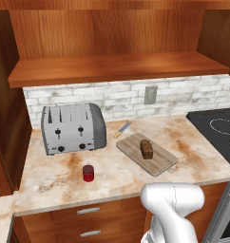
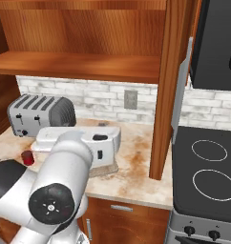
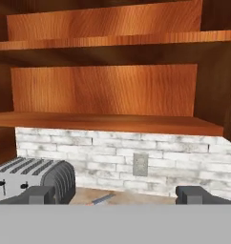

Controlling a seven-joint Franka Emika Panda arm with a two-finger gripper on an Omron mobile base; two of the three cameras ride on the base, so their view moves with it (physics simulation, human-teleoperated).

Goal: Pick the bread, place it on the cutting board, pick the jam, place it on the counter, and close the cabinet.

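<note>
With fingers spread wide, hand (image 3: 115, 195) faces cabinet (image 3: 108, 90) shelves, level.

White arm (image 2: 65, 162) raised, jaws spread wide, apparently empty, fingertips (image 3: 38, 194) level

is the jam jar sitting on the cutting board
No, the jam jar stands on the bare counter in front of the toaster, apart from the cutting board, which carries the bread.
</note>
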